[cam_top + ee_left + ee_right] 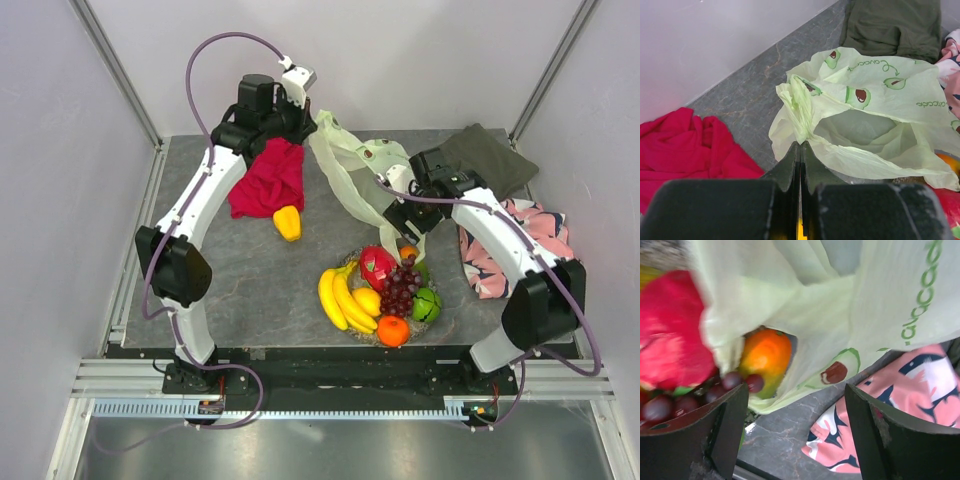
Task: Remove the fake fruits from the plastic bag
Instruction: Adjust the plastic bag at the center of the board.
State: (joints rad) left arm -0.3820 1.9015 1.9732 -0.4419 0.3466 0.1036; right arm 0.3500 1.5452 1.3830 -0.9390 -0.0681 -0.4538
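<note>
Pale yellow-green and printed with avocados, the plastic bag (pixel 345 165) stretches across the upper middle of the top view. The left gripper (pixel 800 146) is clamped on a bunched edge of it, jaws pressed together on the film. In the left wrist view the bag's mouth gapes to the right of the gripper.

The right gripper (pixel 795 400) has its jaws wide apart with nothing between them. It sits at the bag's lower end, where an orange-yellow mango (pixel 765 357) lies half under the film. Beside the mango are the red dragon fruit (pixel 675 330) and dark grapes (pixel 715 390).

At lower middle of the top view, the round dish (pixel 362 338) also holds a banana bunch (pixel 340 297), lemon (pixel 367 301), orange (pixel 393 330) and green melon (pixel 427 305). A yellow fruit (pixel 288 223) lies apart, touching the red cloth (pixel 268 178) at upper left. An olive cloth (pixel 490 155) lies upper right, and a pink patterned cloth (pixel 525 240) lies below it.
</note>
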